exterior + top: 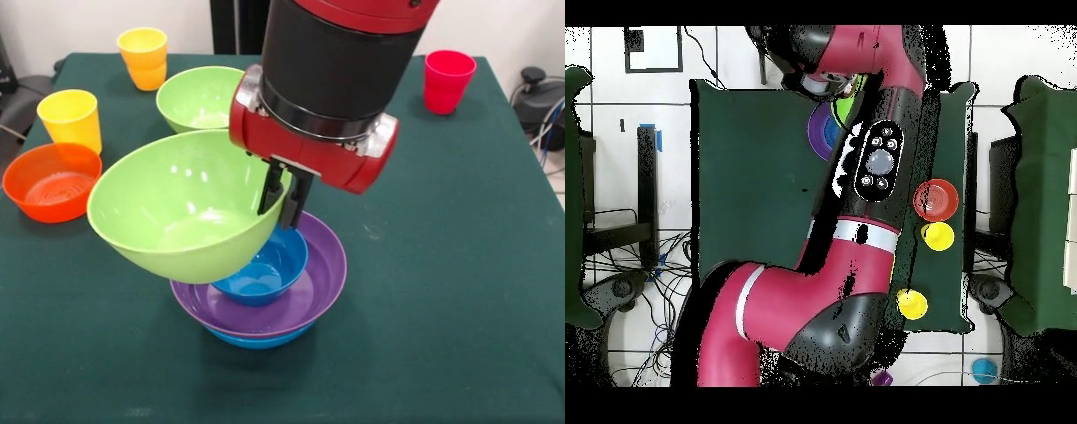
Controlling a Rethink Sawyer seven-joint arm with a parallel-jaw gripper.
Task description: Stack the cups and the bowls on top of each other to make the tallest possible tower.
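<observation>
you have six glossy round plastic bowls: two large light green (185,208) (201,97), one wide purple (313,283), one large blue (258,339) under it, one small blue (265,269), one small orange (51,181) at the left edge. three smooth plastic cups show: yellow (70,119), orange-yellow (144,57), red (448,81).

No text, label, brand, number or sign could be read anywhere in either view, neither on the cups, the bowls, the robot arm nor the table.
</observation>
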